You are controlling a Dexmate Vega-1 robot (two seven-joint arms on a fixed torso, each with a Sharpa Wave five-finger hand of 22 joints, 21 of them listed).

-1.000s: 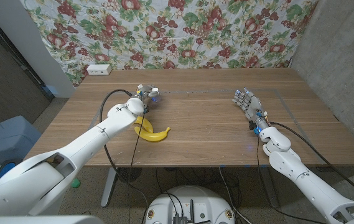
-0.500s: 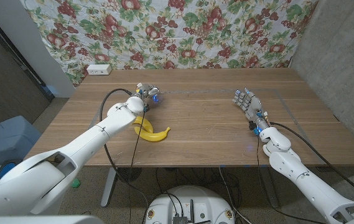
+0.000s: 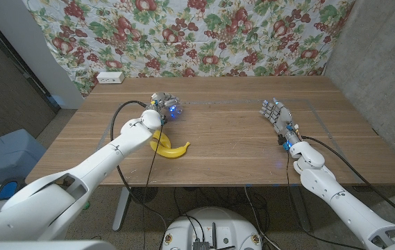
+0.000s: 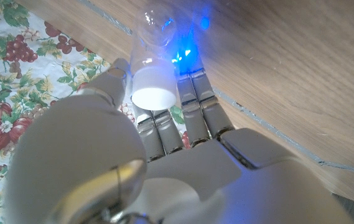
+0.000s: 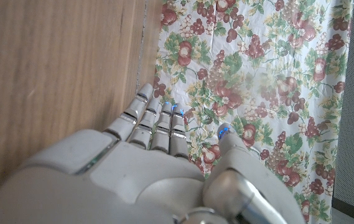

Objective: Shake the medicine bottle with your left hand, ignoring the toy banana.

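Left hand (image 3: pixel 165 107) clasped around something, right hand (image 3: pixel 275 114) upright, fingers apart.

In the head view, the bottle (image 3: pixel 163 102) is mostly covered by the left hand (image 3: pixel 165 107), and its shape and label cannot be made out at that size. In the left wrist view, the bottle (image 4: pixel 152 68) is blurred at its far end, where blue glare washes over it, and the hand (image 4: pixel 164 143) is cut off by the picture's lower edge. The near end of the banana (image 3: pixel 166 146) is partly hidden behind the left arm. In the right wrist view, the right hand (image 5: pixel 152 168) is cut off at the lower edge, so its palm side shows only in part. The bench (image 3: pixel 232 146) has its front edge partly covered by both arms.
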